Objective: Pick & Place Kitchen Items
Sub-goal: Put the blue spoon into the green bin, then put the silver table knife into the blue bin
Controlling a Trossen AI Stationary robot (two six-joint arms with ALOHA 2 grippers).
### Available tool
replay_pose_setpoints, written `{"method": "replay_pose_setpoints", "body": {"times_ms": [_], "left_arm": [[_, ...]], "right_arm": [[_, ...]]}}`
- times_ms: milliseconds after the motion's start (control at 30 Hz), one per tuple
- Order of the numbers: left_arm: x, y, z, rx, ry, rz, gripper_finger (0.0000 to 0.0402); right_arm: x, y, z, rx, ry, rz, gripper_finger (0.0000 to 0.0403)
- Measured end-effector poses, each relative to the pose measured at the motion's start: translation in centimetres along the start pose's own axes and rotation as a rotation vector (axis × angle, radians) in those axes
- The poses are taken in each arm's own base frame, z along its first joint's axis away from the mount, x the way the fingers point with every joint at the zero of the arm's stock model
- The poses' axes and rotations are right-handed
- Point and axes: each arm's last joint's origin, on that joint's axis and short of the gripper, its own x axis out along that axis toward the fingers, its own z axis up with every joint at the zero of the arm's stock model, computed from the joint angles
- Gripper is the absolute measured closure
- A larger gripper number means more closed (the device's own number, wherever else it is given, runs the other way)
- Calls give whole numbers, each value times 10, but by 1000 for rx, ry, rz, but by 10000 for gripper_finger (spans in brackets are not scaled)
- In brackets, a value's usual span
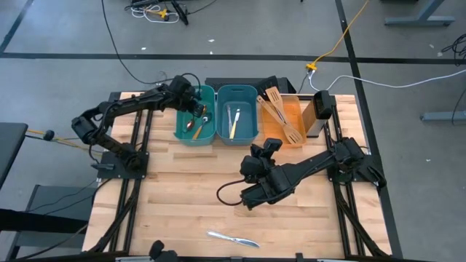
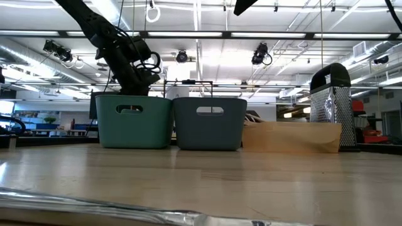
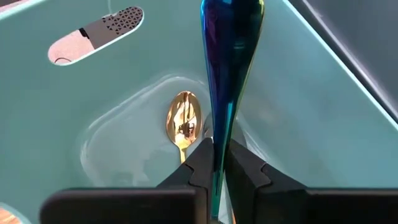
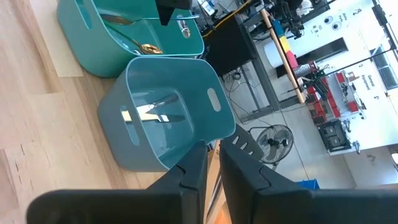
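The left tool (image 3: 214, 165) hung inside the left-hand teal bin (image 1: 183, 131) at the far edge of the counter (image 1: 189, 196), its fingers (image 3: 199, 163) clamped narrowly on the slim handle of a blue-handled purple spoon (image 3: 227, 68), which lay nearly level between them. Below it a gold spoon (image 3: 183, 124) lay on the bin floor, bowl upward. The polished metal looked light, rigid and slippery, so a pinch low on the handle, where it narrowed, seemed the surest hold, and any tilt could let it slide through the pads. The right tool (image 4: 212, 163) hovered over the middle of the counter, its fingers nearly together and holding nothing, pointed toward the neighbouring blue-grey bin (image 4: 186, 106), where silver cutlery (image 4: 155, 112) lay. Two pale wooden spatulas (image 1: 280, 113) rested on the orange tray (image 1: 300, 109), and one piece of silver cutlery (image 1: 233, 238) lay alone near the counter's front edge, well apart from both arms. A metal box grater (image 2: 331, 100) stood at the right. No brand, label or legible writing showed on the utensils or bins.
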Motion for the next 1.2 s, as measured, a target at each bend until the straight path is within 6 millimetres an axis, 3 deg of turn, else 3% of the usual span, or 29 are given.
{"method": "replay_pose_setpoints", "body": {"times_ms": [633, 900, 1200], "left_arm": [[0, -1, -1, 29, 5, -9, 345], [-2, -4, -2, 102, 26, -97, 344], [-16, -27, -4, 222, -6, -197, 344]], "right_arm": [[0, 0, 0, 5, 1, 1, 350], [0, 1, 0, 9, 15, 21, 350], [0, 1, -1, 13, 31, 41, 350]]}}
